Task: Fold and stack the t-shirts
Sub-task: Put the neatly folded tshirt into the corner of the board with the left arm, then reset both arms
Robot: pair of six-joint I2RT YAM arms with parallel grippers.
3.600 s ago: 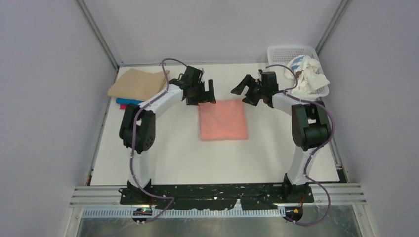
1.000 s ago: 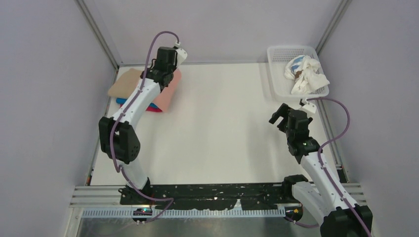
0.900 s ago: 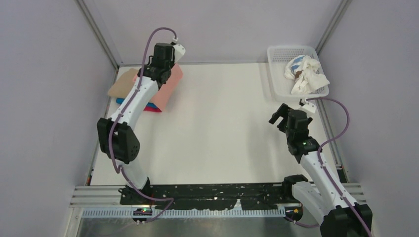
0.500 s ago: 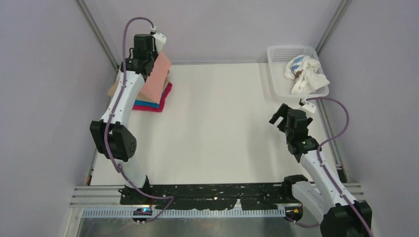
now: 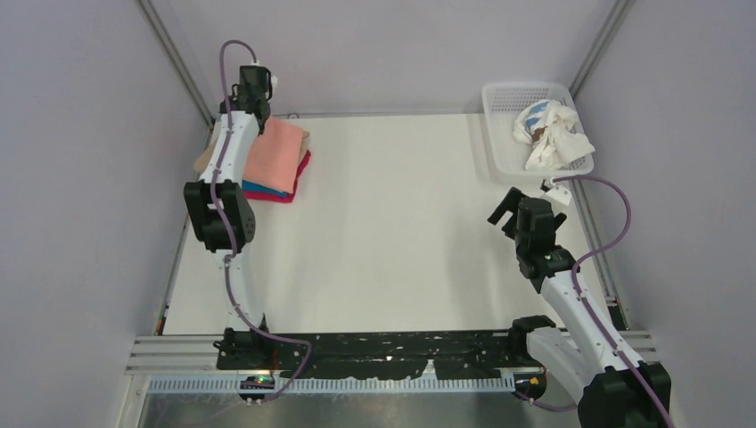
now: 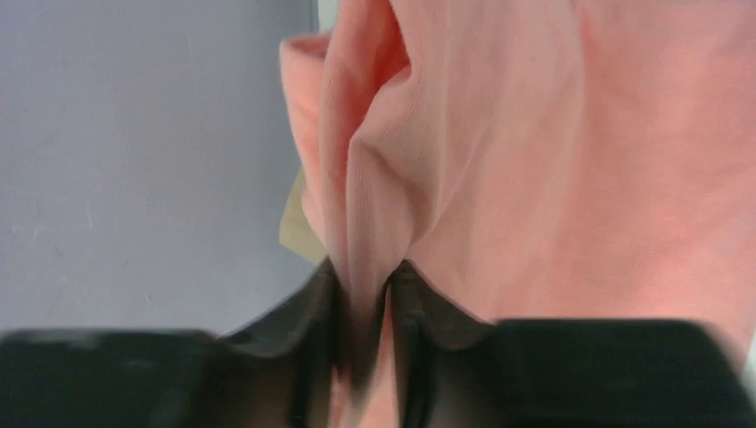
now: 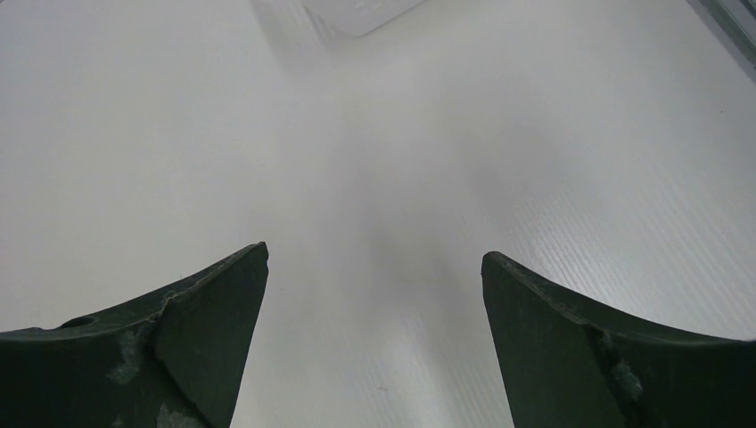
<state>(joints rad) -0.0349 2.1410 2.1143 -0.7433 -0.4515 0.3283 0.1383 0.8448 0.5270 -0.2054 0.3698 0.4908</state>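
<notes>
Left end effector (image 6: 364,299) is clamped on a bunched edge of the salmon-pink t-shirt (image 5: 275,153) at the far-left corner of the surface (image 5: 401,241). The shirt drapes over the stack of tan t-shirt (image 5: 204,161), blue t-shirt (image 5: 254,186) and magenta t-shirt (image 5: 296,181). Right end effector (image 5: 510,207) gapes wide, empty, near the right edge. To do it well, I'd lower the pinched edge flat, square it with the stack, then release.

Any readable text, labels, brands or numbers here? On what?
None can be read.
The salmon-pink folded cloth t-shirt is plain in both views.
The blue marking on the crumpled white cloth in the white mesh basket is too small to tell if it is text.
</notes>
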